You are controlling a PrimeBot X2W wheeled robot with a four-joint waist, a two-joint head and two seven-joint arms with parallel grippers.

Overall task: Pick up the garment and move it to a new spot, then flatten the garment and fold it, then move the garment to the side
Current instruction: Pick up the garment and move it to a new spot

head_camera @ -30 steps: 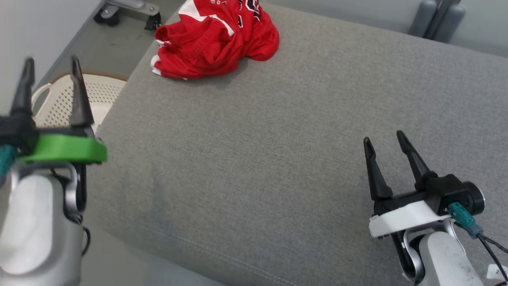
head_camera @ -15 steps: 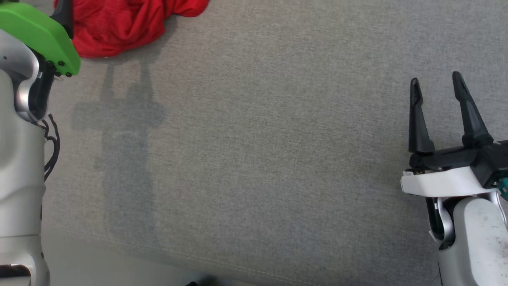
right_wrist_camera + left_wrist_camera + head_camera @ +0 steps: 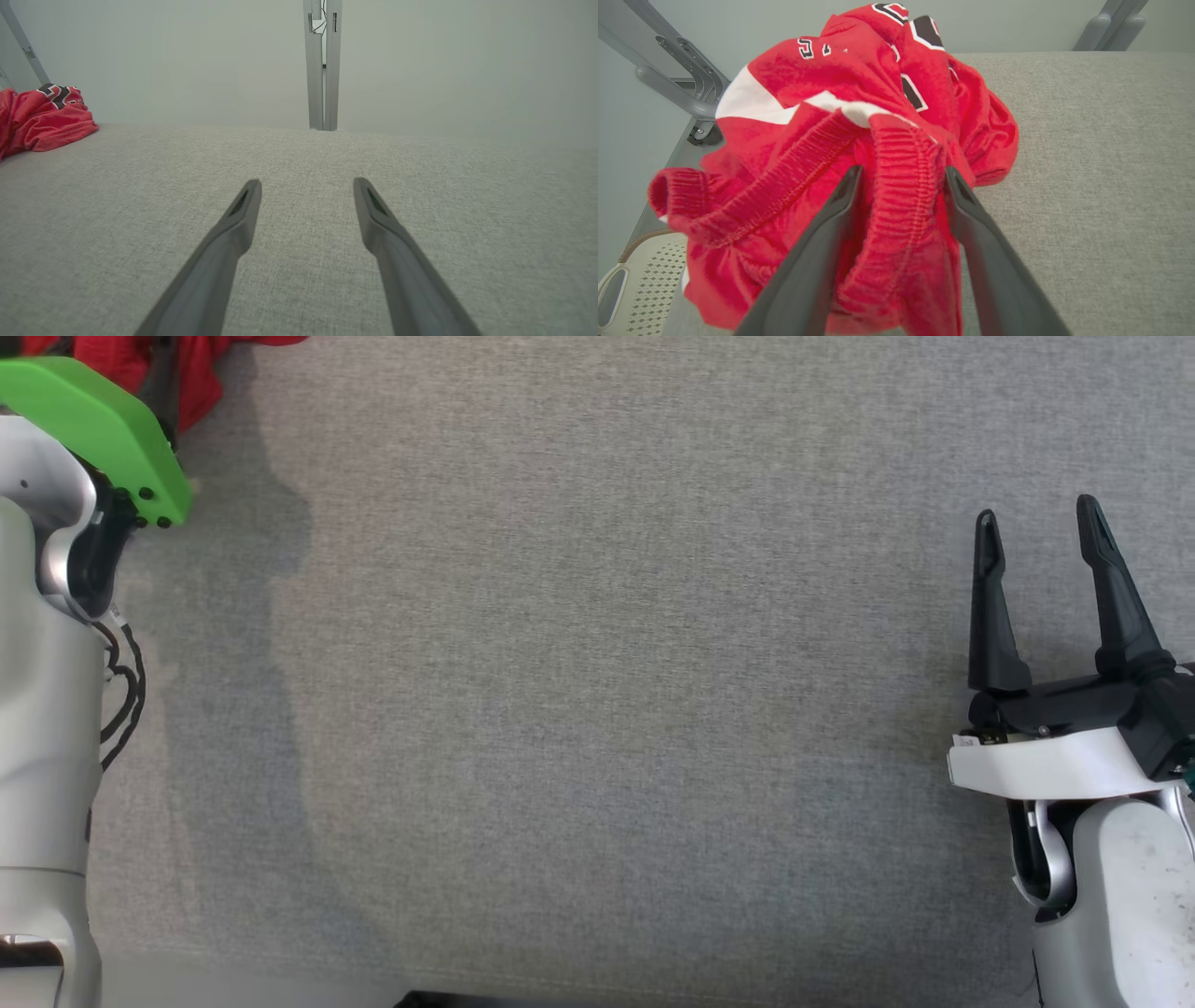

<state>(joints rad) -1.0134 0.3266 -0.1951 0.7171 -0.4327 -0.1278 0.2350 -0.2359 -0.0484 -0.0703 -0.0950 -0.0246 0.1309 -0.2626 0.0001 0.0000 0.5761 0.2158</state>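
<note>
Grey cloth tabletop lies under both arms in the head view. The red garment sits at its far left corner, just beyond the left arm. The right fingers hover spread and empty near the right edge, probably spare until flattening.

Left wrist view: the left fingers stand apart astride a ribbed fold of the bunched garment, placed to pinch it for lifting.

Right wrist view: the right fingers point across the tabletop, with the garment off at its far left edge.
</note>
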